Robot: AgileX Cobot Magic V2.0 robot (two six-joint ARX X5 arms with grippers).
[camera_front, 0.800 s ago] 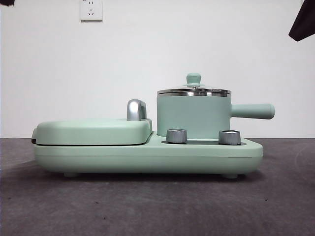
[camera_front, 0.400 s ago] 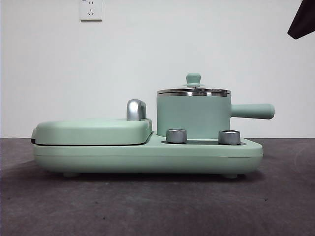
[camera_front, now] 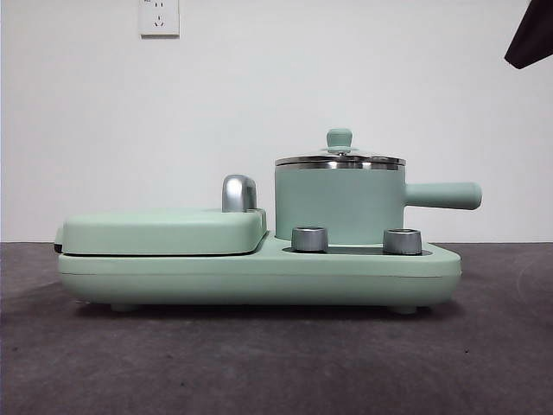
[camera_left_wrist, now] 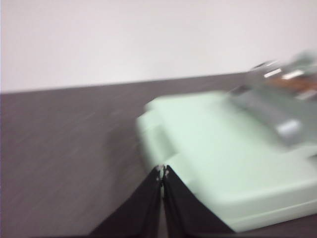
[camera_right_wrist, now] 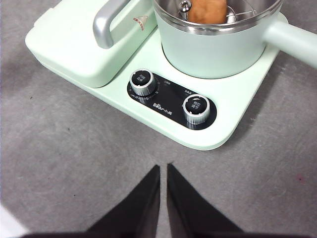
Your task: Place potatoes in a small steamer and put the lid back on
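The small steamer [camera_front: 340, 206] stands on the right half of the mint-green appliance, its handle pointing right. The lid [camera_front: 340, 161] sits on its rim, knob up. In the right wrist view the potatoes [camera_right_wrist: 207, 10] show as an orange-brown lump inside the steamer [camera_right_wrist: 213, 49], under the clear glass. My right gripper [camera_right_wrist: 163, 169] is shut and empty, above the table in front of the dials. My left gripper [camera_left_wrist: 162, 171] is shut and empty, off the griddle end of the appliance. That view is blurred. The steamer [camera_left_wrist: 282, 94] shows there faintly.
The flat griddle cover [camera_front: 164, 230] with its chrome handle [camera_front: 239, 192] takes the left half of the appliance base [camera_front: 259, 278]. Two steel dials [camera_front: 310, 239] stand in front of the steamer. An arm's black tip [camera_front: 530, 35] shows at the top right corner. Grey table all around.
The black arm tip at the top right corner has stayed where it was in the front view. The steamer, lid and appliance have not moved.
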